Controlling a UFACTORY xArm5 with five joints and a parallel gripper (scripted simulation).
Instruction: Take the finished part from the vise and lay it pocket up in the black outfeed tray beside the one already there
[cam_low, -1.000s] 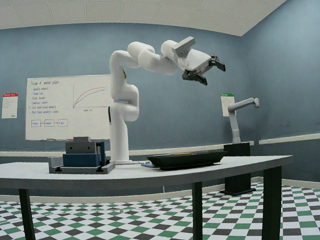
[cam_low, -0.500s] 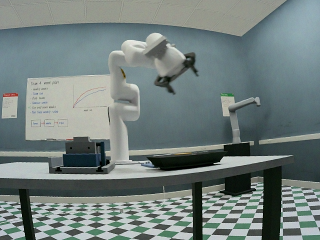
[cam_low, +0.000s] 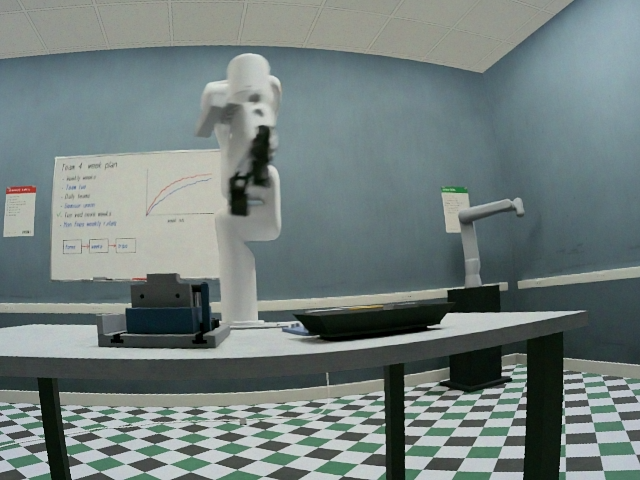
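Desk: a pale top on dark legs (cam_low: 289,351), its long front edge running the whole width of the view.

Vise: blue body on a grey base plate (cam_low: 165,315), sitting toward the left end of the desk, near the front edge.

Finished part: a grey block (cam_low: 157,291) standing up out of the vise jaws; from this low angle its top face, and any pocket in it, cannot be made out.

Arm: white, rising from the back of the desk just right of the vise (cam_low: 242,258), folded up tall with the wrist turned toward me.

Fingers: dark, blurred, hanging high in front of the arm's upper body (cam_low: 239,198), well above the vise and touching nothing; spread fully apart with nothing between them.

Outfeed tray: black, shallow, slope-sided (cam_low: 372,317), on the right half of the desk, well apart from the vise; its rim hides most of what lies inside.

Behind the desk's right end: a second, smaller grey arm (cam_low: 470,242) on a dark pedestal.
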